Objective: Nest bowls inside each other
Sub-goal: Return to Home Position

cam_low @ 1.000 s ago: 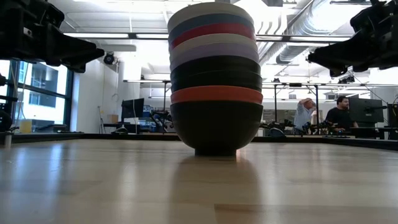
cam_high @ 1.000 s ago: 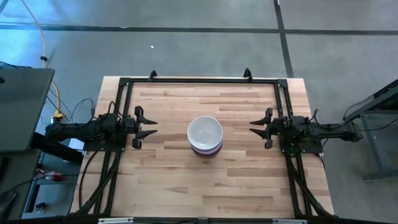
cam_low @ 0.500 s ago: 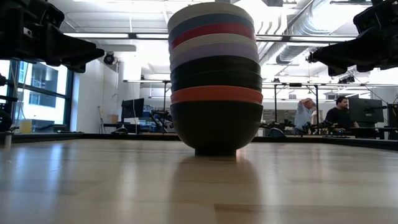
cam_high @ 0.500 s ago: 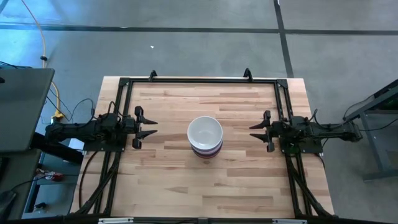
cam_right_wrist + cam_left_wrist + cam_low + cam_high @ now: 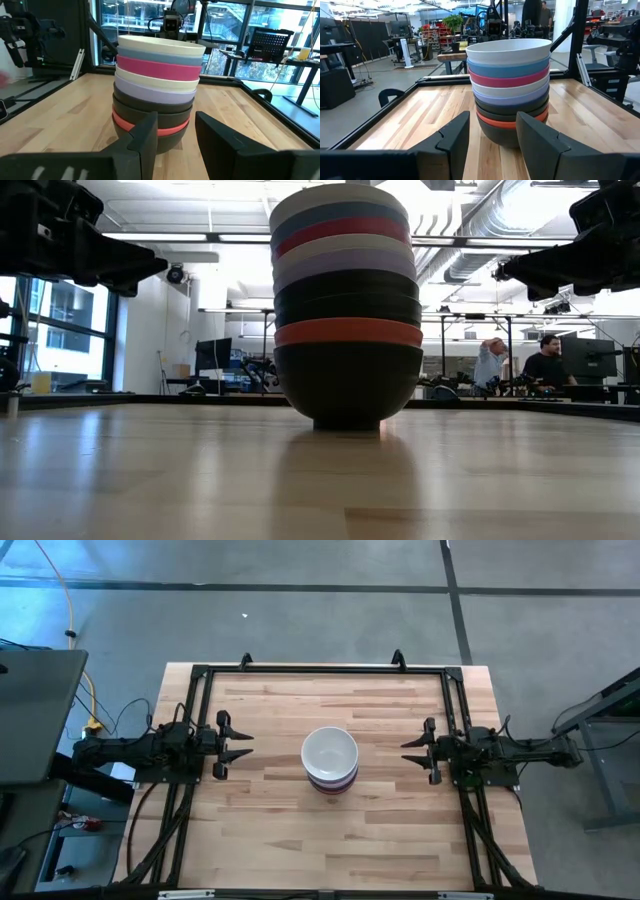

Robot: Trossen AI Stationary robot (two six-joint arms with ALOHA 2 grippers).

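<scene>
The stack of bowls (image 5: 330,762) is sitting unmoved at the middle of the bench (image 5: 270,830), a white one on top. The left pincer (image 5: 242,745) is hanging where it was, fingers apart. The right pincer (image 5: 410,747), also spread, is sitting slightly nearer the front than a second ago.

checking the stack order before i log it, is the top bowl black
No, the top bowl is white, nested in a light blue bowl.
</scene>
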